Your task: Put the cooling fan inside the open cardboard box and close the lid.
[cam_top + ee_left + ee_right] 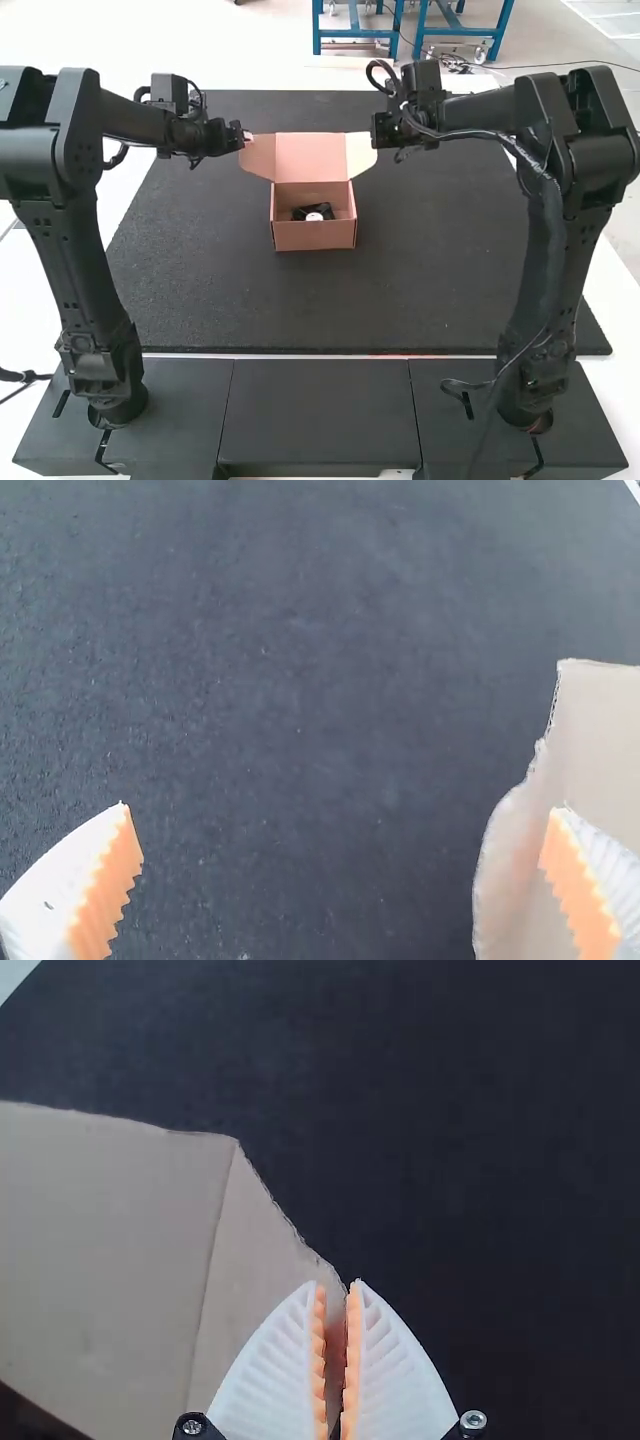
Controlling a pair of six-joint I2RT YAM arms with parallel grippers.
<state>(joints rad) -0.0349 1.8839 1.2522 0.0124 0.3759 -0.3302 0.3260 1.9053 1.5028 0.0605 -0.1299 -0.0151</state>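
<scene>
From above, the cardboard box (313, 228) sits mid-way on the black mat (200, 260), its lid (310, 155) standing up behind it and the cooling fan (314, 213) lying inside. The left gripper (240, 135) is at the lid's left corner, the right gripper (378, 130) at its right corner. In the left wrist view, the fingers (100, 890) are spread wide, with the lid's edge just inside one pad and nothing clamped. In the right wrist view, the ribbed fingers (285, 1360) are pinched together on the lid's corner

The high view looks forward and down onto the cardboard box (313, 205) from the front. Both wrist views face down, close over its lid (110, 1250), apparently at opposite corners.
</scene>
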